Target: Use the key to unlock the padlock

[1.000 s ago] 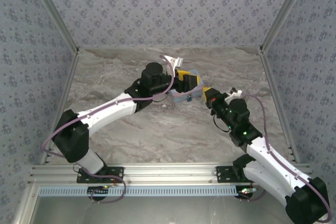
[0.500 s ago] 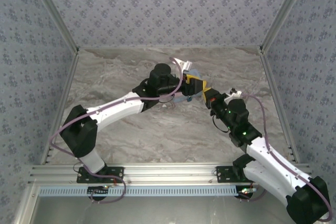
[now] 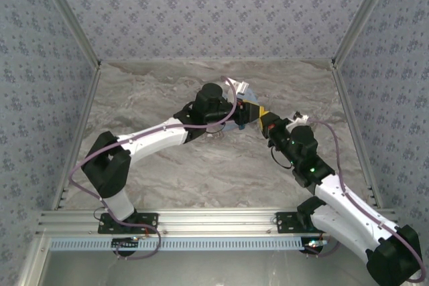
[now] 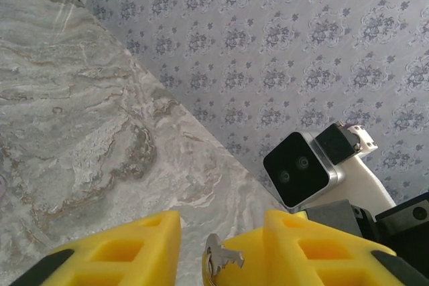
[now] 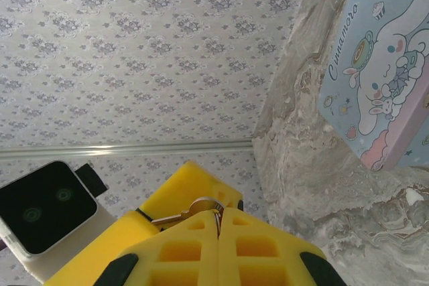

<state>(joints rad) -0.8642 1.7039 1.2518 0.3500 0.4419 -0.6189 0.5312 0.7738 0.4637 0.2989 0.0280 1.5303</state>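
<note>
I count 2 arms, 2 grippers, 1 key [image 4: 218,259] and 1 cartoon tin [image 5: 375,78]. Since 0.5 s ago the left arm [image 3: 154,140] has reached further right, with its left gripper [image 3: 247,108] now just beside the right gripper [image 3: 263,116] at the centre of the top view; the right arm [image 3: 342,199] kept its bent pose. The key stands bottom centre in the left wrist view between the yellow fingers [image 4: 134,252], whether pinched I cannot tell; the right gripper is clenched on a thin metal loop [image 5: 201,204]
</note>
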